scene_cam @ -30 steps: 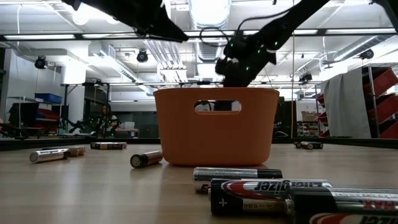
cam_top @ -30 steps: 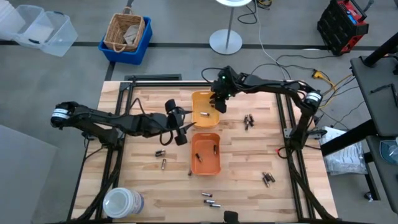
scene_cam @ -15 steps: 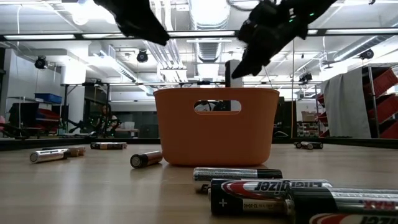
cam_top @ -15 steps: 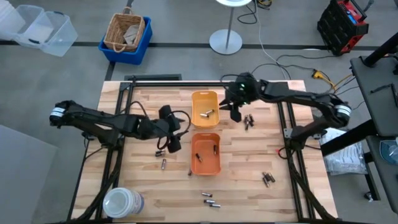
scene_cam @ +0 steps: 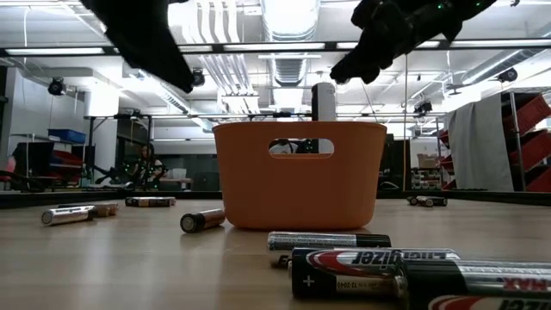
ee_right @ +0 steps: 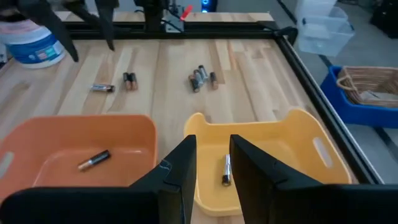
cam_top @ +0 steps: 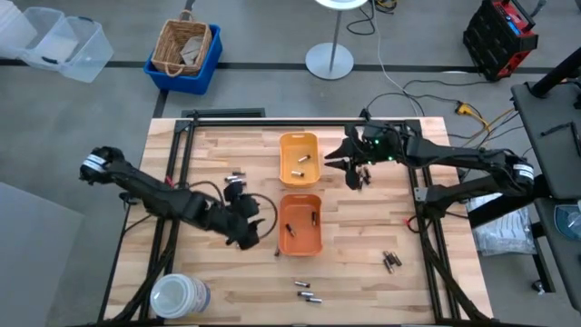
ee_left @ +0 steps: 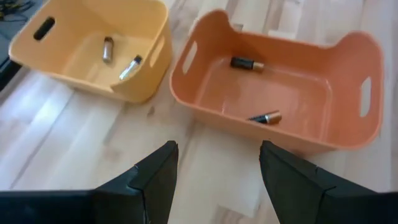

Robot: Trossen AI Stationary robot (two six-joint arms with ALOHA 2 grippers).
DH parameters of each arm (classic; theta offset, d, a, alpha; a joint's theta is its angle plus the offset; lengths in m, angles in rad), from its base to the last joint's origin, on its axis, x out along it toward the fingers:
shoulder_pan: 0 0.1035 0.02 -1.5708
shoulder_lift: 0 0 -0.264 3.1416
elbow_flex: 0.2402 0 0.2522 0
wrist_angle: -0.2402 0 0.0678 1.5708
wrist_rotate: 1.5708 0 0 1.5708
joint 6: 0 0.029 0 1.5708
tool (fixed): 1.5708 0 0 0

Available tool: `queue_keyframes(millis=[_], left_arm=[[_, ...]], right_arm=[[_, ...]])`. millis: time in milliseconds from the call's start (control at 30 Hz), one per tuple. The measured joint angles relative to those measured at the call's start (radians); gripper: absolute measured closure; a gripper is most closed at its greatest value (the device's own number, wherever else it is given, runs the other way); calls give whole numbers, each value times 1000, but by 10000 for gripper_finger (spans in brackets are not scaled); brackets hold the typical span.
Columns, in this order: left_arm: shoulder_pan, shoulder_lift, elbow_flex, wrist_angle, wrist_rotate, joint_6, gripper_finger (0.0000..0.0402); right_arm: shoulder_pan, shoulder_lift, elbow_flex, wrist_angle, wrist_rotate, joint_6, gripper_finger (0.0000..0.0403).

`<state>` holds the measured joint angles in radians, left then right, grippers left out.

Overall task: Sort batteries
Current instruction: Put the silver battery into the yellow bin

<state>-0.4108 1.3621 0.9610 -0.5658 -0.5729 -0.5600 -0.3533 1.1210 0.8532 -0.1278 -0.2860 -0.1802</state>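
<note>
A yellow-orange tray [cam_top: 300, 160] stands at the far middle of the table, an orange tray [cam_top: 300, 225] just nearer. Each holds two batteries [ee_left: 108, 48] [ee_left: 247, 63]. More batteries lie loose on the wood [cam_top: 363, 176] [cam_top: 390, 262] [cam_top: 306, 291]. My left gripper [cam_top: 243, 227] [ee_left: 214, 180] hovers open over bare wood beside the orange tray's left side. My right gripper [cam_top: 349, 163] [ee_right: 213, 168] hangs just right of the yellow-orange tray, its fingers a little apart, nothing between them.
A white tub [cam_top: 179, 296] stands at the near left corner. A black frame rail [cam_top: 410, 173] runs along the table's right side and another along the left. The left arm's cable [cam_top: 263, 204] loops over the wood left of the orange tray.
My left gripper has moved toward the near edge, from beside the yellow-orange tray down to the orange tray's left side. My right gripper has moved from over the yellow-orange tray toward the table's right edge, clear of the tray.
</note>
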Motion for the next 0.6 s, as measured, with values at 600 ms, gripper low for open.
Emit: queue_keyframes(millis=[600], left_arm=[[-156,272,-12,147,-66,-298,196]], right_arm=[[77,13,-1,6,107,14,302]])
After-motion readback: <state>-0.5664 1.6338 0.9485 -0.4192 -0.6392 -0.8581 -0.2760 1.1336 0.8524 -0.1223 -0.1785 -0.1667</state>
